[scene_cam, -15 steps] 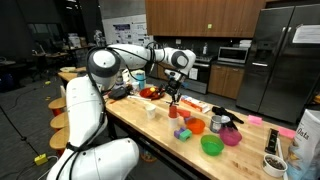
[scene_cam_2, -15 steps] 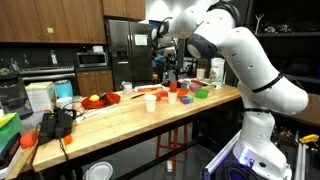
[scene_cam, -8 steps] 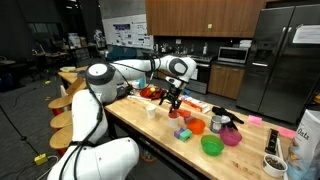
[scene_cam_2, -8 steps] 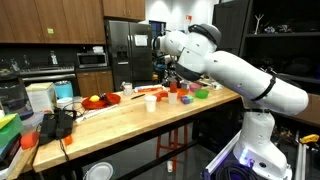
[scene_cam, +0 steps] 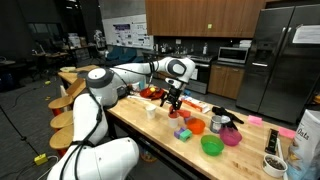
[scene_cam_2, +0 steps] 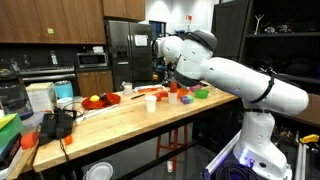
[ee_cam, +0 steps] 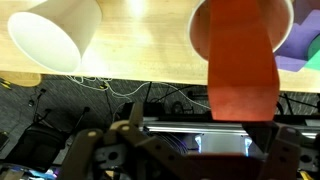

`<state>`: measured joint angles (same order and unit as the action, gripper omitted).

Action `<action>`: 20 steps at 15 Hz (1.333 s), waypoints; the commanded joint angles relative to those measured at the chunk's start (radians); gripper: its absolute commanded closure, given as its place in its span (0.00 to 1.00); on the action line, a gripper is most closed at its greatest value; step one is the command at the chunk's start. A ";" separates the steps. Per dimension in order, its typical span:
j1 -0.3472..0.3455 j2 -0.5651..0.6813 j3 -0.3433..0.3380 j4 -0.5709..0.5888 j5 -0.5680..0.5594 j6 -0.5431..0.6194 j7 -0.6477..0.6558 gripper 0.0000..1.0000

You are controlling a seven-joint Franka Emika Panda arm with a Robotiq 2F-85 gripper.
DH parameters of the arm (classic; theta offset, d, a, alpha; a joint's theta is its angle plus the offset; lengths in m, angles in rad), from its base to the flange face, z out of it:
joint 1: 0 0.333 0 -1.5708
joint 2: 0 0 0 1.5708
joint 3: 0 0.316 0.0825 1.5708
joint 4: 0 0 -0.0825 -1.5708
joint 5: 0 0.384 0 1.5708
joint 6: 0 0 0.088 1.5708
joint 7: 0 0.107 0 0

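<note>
Over the last second the arm dropped the gripper (scene_cam: 172, 98) from higher up to just above the long wooden table (scene_cam: 130, 122). Most of that drop came in the first half second, and since then it has barely shifted. The jaws stand wide apart with nothing between them, and nothing on the table has moved. The tall red block stands in a white cup on the table right under the gripper, and another white paper cup (scene_cam: 152, 112) is just beside it. This reads as a closing-in on the red block with no contact yet.

The wrist view is flipped. The red block (ee_cam: 240, 45) looms close and is cut off at the frame edge. The white cup (ee_cam: 55, 38) is also cropped, and only a sliver of a purple object (ee_cam: 306, 52) shows. The gripper (ee_cam: 190, 150) is dark and its fingertips are hard to make out. In an exterior view the arm's own bulk hides the gripper.
</note>
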<state>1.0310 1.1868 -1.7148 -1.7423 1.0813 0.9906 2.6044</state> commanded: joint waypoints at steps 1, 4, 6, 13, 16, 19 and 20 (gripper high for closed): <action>-0.022 0.014 0.006 0.032 -0.004 -0.007 0.000 0.00; -0.036 0.012 0.018 0.063 -0.009 -0.002 -0.001 0.17; -0.042 0.016 0.016 0.082 -0.022 -0.004 -0.001 0.39; -0.069 0.037 0.006 0.112 -0.047 -0.028 -0.001 0.92; -0.077 0.047 0.002 0.113 -0.049 -0.037 -0.001 0.95; -0.077 0.052 -0.007 0.101 -0.047 -0.033 -0.001 1.00; -0.076 0.055 -0.015 0.094 -0.047 -0.032 -0.001 1.00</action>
<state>0.9596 1.2260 -1.6967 -1.6459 1.0372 0.9775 2.6037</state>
